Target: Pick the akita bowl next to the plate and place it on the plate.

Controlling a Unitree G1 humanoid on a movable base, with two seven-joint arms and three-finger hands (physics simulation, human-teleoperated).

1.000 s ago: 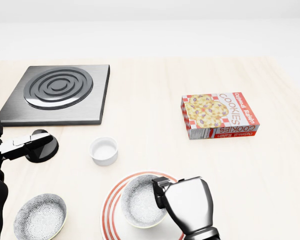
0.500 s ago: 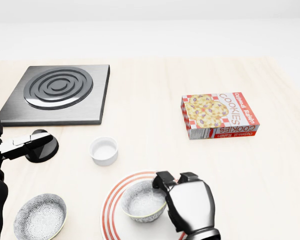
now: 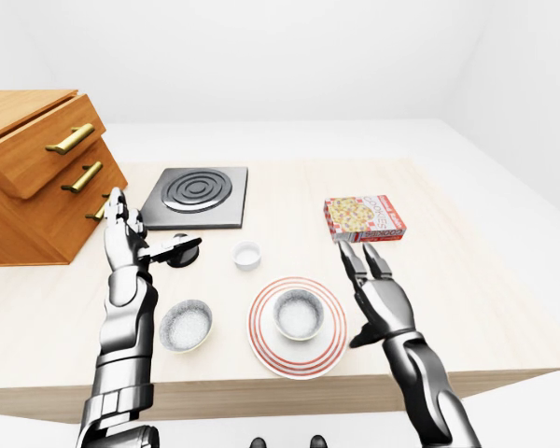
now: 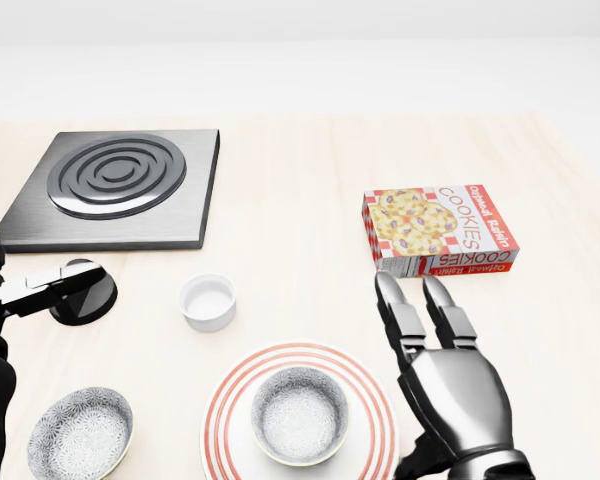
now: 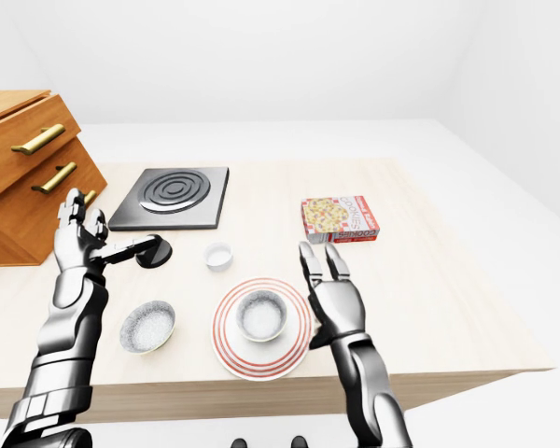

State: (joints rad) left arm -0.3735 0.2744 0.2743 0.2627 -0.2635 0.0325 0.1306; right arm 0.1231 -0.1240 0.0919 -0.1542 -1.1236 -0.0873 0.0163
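Observation:
A grey patterned akita bowl (image 4: pixel 299 413) stands upright in the middle of the red-striped white plate (image 4: pixel 372 432) at the bottom of the head view. To the right of the plate my right hand (image 4: pixel 420 325) is open, fingers spread and pointing up the view, apart from the bowl. A second akita bowl (image 4: pixel 81 432) sits on the table left of the plate. At the left edge my left hand (image 3: pixel 131 231) is held open above the table, near a black round object (image 4: pixel 90 295).
A small white ramekin (image 4: pixel 208 301) lies above the plate. The black stove burner (image 4: pixel 117 185) is at upper left, a cookies box (image 4: pixel 438 231) at right. A wooden drawer cabinet (image 3: pixel 33 173) stands at the left of the left-eye view.
My right hand has let go of the bowl, which now rests level on the plate. The hand opened and moved right, away from it. The left hand stayed put.

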